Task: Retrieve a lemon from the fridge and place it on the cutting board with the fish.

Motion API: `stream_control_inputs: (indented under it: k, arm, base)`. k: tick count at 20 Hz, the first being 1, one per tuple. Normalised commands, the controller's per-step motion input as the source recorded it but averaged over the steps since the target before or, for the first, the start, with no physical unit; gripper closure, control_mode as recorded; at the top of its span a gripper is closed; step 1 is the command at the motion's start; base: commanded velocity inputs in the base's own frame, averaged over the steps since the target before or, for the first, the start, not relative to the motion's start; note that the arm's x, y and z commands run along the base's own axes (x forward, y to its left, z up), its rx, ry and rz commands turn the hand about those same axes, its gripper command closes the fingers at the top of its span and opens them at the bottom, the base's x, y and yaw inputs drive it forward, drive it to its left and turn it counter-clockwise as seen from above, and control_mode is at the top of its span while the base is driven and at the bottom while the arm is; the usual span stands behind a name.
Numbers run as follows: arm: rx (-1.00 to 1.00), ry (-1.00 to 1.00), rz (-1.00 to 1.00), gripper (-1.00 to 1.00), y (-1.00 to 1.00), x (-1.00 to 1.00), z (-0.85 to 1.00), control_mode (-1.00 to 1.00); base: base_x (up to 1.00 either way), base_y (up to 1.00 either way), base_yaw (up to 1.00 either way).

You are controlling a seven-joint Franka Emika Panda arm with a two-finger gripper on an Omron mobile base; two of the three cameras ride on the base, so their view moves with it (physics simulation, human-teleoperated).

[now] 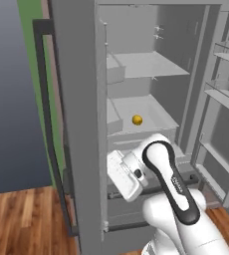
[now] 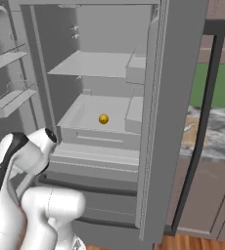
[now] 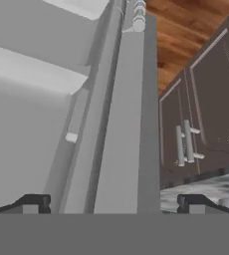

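With the gripper (image 3: 114, 203) spread wide and empty beside the open fridge (image 1: 79, 124) door edge, reaching for the lemon (image 1: 137, 120) on the middle shelf risks clipping that door.

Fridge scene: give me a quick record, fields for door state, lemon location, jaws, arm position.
fridge: tall grey French-door fridge, both upper doors swung open
lemon: small round yellow-orange lemon, alone on the lower inner shelf, untouched
shelf above: bare in both base views
arm: white arm with dark joints, low in front of the fridge, below the lemon's shelf
gripper: two-finger gripper, jaws apart, nothing between them, facing a door edge
beside fridge: brown cabinets under a grey marbled countertop
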Motion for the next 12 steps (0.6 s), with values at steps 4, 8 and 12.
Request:
stream_control_inputs:
  k: [4, 8, 12]
  arm:
    - [-0.09, -0.03, 0.02, -1.0, -0.99, 0.12, -0.02, -1.0]
    - [-0.08, -0.04, 0.02, -1.0, -0.85, 0.0, -0.02, -1.0]
    - [-0.01, 0.0, 0.0, -1.0, -0.23, -0.27, -0.32, -1.0]
  base:
    - [0.0, 0.0, 0.0]
    - [0.0, 0.0, 0.0]
    - [0.0, 0.0, 0.0]
